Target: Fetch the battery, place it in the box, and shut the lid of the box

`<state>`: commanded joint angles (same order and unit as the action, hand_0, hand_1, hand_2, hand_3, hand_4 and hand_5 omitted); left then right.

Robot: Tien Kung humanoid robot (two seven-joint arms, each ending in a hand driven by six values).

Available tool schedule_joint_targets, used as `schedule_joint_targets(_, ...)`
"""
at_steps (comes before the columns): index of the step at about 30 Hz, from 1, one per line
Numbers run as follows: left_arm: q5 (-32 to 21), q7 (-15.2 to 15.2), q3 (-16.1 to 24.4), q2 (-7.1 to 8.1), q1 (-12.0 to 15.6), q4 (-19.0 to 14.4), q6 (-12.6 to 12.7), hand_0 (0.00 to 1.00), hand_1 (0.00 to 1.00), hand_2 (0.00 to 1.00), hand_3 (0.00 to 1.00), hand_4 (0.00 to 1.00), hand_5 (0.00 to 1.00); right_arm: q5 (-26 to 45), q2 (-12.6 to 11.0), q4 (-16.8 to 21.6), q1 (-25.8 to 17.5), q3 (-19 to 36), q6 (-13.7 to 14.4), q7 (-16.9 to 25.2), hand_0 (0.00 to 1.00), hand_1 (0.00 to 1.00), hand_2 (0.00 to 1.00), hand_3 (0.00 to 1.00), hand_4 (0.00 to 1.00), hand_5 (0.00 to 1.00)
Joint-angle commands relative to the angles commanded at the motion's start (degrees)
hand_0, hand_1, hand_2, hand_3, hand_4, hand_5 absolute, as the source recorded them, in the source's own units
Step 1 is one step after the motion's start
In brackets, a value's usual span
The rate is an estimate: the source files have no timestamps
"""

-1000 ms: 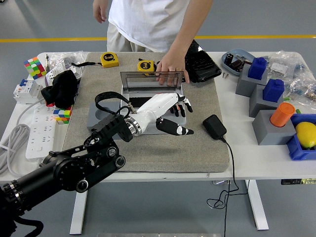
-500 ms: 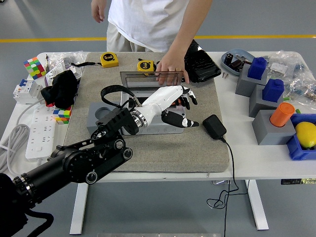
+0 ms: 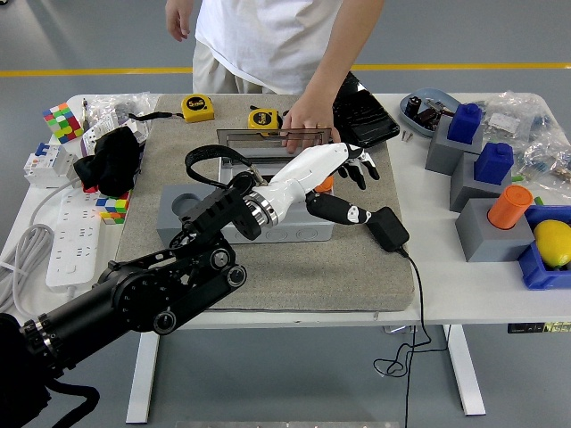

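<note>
A grey box (image 3: 277, 233) sits on the grey mat (image 3: 268, 276), with its clear lid (image 3: 254, 144) standing open at the back. A person's hand (image 3: 308, 118) rests on the lid's top edge. My left hand (image 3: 357, 190), white with black fingertips, reaches in from the lower left and hovers over the box's right end, fingers spread and holding a small orange object (image 3: 326, 183) just under its palm; I cannot tell whether it is the battery. My right arm is out of view.
A black power adapter (image 3: 385, 228) with a cable lies right of the box. Two yellow tape measures (image 3: 198, 107) and a black case (image 3: 366, 111) lie behind it. Grey and blue blocks (image 3: 464, 147), an orange cylinder (image 3: 510, 206) and a lemon (image 3: 553, 242) stand at the right.
My left hand has moved right and toward the back, from over the box's front to its right end. The orange object has come into view. The person's hand stays on the lid.
</note>
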<state>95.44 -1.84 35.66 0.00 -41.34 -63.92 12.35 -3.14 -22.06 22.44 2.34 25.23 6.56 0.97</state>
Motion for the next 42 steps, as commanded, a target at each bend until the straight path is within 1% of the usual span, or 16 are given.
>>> schedule_joint_targets(1,0.05,0.04,0.02,0.0,-0.02,0.24,-0.05,0.444,0.504,0.452,0.554,0.998,0.33,-0.05,-0.01,0.03,0.03,0.02,0.01,0.02,0.557,0.599,0.582,0.544,0.921,0.466)
schedule_joint_targets(2,0.04,0.07,-0.03,0.0,-0.04,0.45,-0.09,0.488,0.538,0.456,0.553,0.998,0.331,-0.07,-0.01,0.05,0.05,0.06,0.02,0.03,0.557,0.598,0.583,0.544,0.922,0.466)
schedule_joint_targets(7,-0.45,-0.19,-0.66,0.0,-0.51,2.1,-0.09,0.488,0.538,0.456,0.553,0.998,0.331,0.05,-0.03,0.02,0.1,-0.03,0.01,0.02,0.557,0.598,0.583,0.544,0.922,0.466)
schedule_joint_targets(8,-0.45,-0.23,-0.76,0.0,-0.64,2.53,-0.08,0.627,0.606,0.476,0.55,0.998,0.332,0.08,-0.05,0.03,0.1,-0.06,0.0,0.03,0.557,0.599,0.583,0.544,0.921,0.465)
schedule_joint_targets(13,-1.57,-1.35,-1.5,0.0,-1.87,5.69,0.33,0.627,0.606,0.476,0.55,0.998,0.332,0.15,-0.12,0.06,0.19,-0.2,-0.01,0.02,0.557,0.599,0.583,0.544,0.921,0.465)
schedule_joint_targets(14,-1.75,-1.54,-1.62,0.0,-2.16,6.36,0.42,0.72,0.666,0.513,0.551,0.998,0.334,0.14,-0.12,0.07,0.23,-0.22,0.0,0.03,0.557,0.598,0.581,0.544,0.922,0.466)
schedule_joint_targets(21,-1.87,-1.67,-2.43,0.0,-3.42,9.87,0.56,0.728,0.668,0.513,0.551,0.998,0.338,-0.42,-0.12,0.39,0.33,0.1,0.05,0.09,0.557,0.598,0.581,0.544,0.922,0.466)
schedule_joint_targets(31,-1.47,-1.49,-2.83,0.0,-3.82,11.77,0.56,0.726,0.66,0.506,0.55,0.998,0.34,-0.47,-0.08,0.43,0.38,0.09,0.13,0.17,0.557,0.597,0.581,0.544,0.922,0.466)
schedule_joint_targets(37,-0.32,-1.13,-2.32,0.0,-3.46,11.57,0.6,0.723,0.656,0.505,0.549,0.998,0.345,-0.56,-0.1,0.43,0.22,0.34,0.25,0.26,0.557,0.597,0.582,0.544,0.921,0.465)
schedule_joint_targets(38,-0.11,-1.08,-2.19,0.0,-3.32,11.47,0.59,0.706,0.644,0.504,0.548,0.998,0.347,-0.53,-0.09,0.41,0.18,0.3,0.25,0.26,0.557,0.597,0.582,0.544,0.921,0.466)
schedule_joint_targets(42,1.08,-0.91,-1.0,0.0,-2.37,10.58,0.51,0.706,0.644,0.504,0.548,0.998,0.347,-0.61,-0.06,0.42,0.08,0.48,0.29,0.34,0.557,0.597,0.582,0.544,0.921,0.466)
